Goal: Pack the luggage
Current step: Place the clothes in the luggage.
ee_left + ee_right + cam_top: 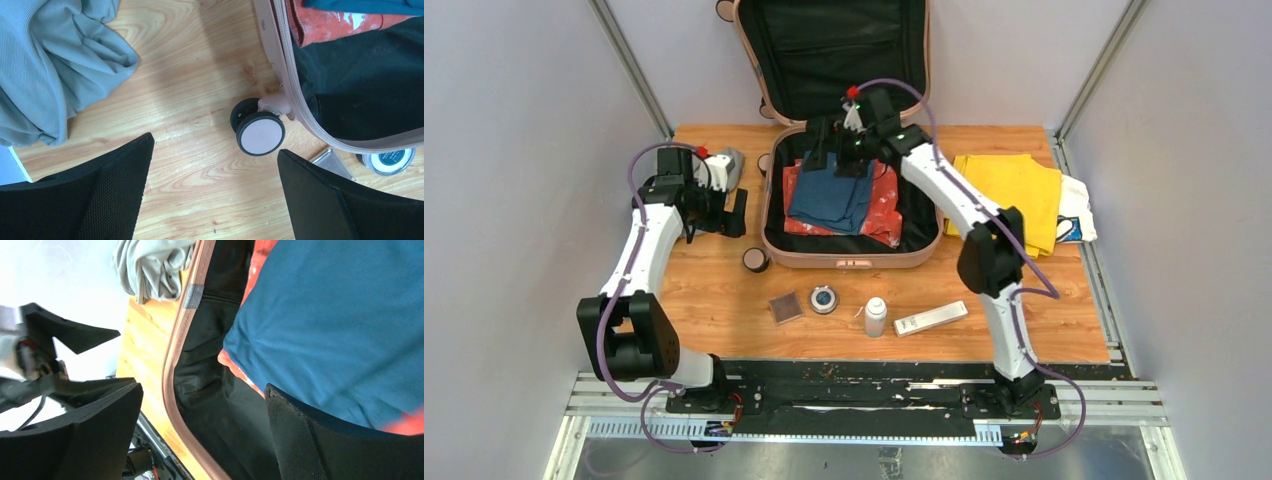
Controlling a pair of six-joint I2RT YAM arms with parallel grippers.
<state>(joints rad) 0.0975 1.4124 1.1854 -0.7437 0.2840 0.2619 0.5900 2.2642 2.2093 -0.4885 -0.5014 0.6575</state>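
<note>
A: Where is the case, and how will it handle?
B: Pale pink hard-shell suitcase (844,262) lies open at upper centre of the top view. Its base is flat on the wooden surface (724,330) and its lid is propped against the back wall. Judgement: the shell is stiff and smooth, probably slippery under the pads, and bulky rather than heavy. The small black wheel (260,132) lies on its side, so it should not roll. The lid's rim or the zip edge looks like the best place to hold, not the curved wall.
A: Contents?
B: Folded blue cloth (832,195) on a red patterned cloth (886,210), both in the base on black lining. They look soft and limp. Pinch a fold and expect sag.
A: Right arm?
B: It reaches forward over the base, forearm slanting up-left in the top view. Right hand (203,387) points down over the blue cloth's edge, fingers spread wide, nothing between them. Contact with the cloth: cannot tell.
A: Left?
B: Elbow raised at the left of the frame. Left hand (215,145) hangs over bare wood just beside the case's wheel corner, fully spread and empty. Crumpled grey cloth (50,65) lies near, upper left of its wrist view.
A: Outside the case?
B: Yellow cloth (1014,195) to the right. Small white bottle (875,317) among small items lower middle, not yet packed.
</note>
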